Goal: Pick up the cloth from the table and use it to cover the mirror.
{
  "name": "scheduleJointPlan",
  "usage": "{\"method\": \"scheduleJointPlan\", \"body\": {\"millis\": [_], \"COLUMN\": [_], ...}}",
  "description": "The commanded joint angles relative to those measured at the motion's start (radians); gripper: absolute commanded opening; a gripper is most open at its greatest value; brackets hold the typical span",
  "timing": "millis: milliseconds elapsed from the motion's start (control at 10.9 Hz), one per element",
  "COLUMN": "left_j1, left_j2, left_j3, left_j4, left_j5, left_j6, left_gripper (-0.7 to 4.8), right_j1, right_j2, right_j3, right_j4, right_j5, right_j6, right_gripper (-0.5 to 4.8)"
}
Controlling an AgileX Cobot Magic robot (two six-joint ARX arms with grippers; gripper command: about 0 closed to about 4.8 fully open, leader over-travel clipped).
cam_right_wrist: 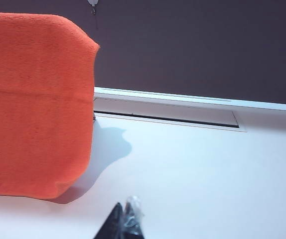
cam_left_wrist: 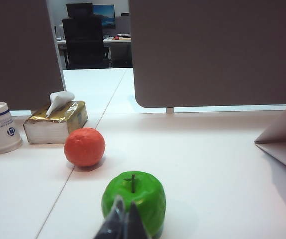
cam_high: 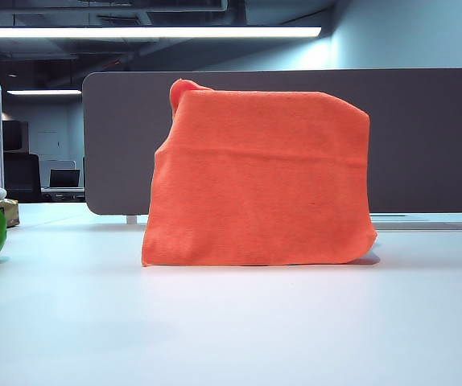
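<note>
The orange cloth [cam_high: 259, 177] hangs draped over an upright shape in the middle of the white table [cam_high: 231, 338], its lower edge resting on the tabletop. The mirror is hidden under it. The right wrist view shows the cloth [cam_right_wrist: 33, 99] hanging close by, with my right gripper [cam_right_wrist: 125, 210] shut and empty, well above bare table a little apart from it. My left gripper [cam_left_wrist: 125, 211] is shut and empty, just in front of a green apple [cam_left_wrist: 139, 191]. Neither gripper shows in the exterior view.
Beyond the apple lie an orange fruit [cam_left_wrist: 84, 147], a gold tissue box [cam_left_wrist: 56, 122] and a paper cup [cam_left_wrist: 1, 127]. A grey partition panel [cam_high: 424, 137] stands behind the cloth. A pale angled surface [cam_left_wrist: 282, 132] sits at the left wrist view's edge; what it is I cannot tell.
</note>
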Motion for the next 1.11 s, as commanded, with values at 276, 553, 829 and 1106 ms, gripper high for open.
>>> {"method": "scheduleJointPlan", "body": {"millis": [276,553,829,1106], "left_j1": [0.005,-0.014,-0.014,-0.014], "left_j2": [0.0,0.0,0.0,0.0], "left_j3": [0.002,0.002,0.002,0.002], "left_j4": [0.088,0.09,0.083,0.063], "left_j5": [0.147,0.113,0.098,0.085], "left_j6": [-0.063,-0.049,-0.05,-0.051], "left_gripper": [-0.06,-0.06,-0.06,-0.06], "right_j1": [0.01,0.008,0.007,0.007], "right_j2": [-0.001,-0.001,-0.001,-0.001], "right_j3": [-0.003,-0.003,-0.003,-0.002], "right_j4": [0.128,0.145,0.126,0.175], "right_j5": [-0.093,-0.094,-0.021,-0.018], "right_j6": [0.068,0.017,-0.103,-0.102], "right_gripper": [-0.03,-0.03,-0.03,-0.03]}}
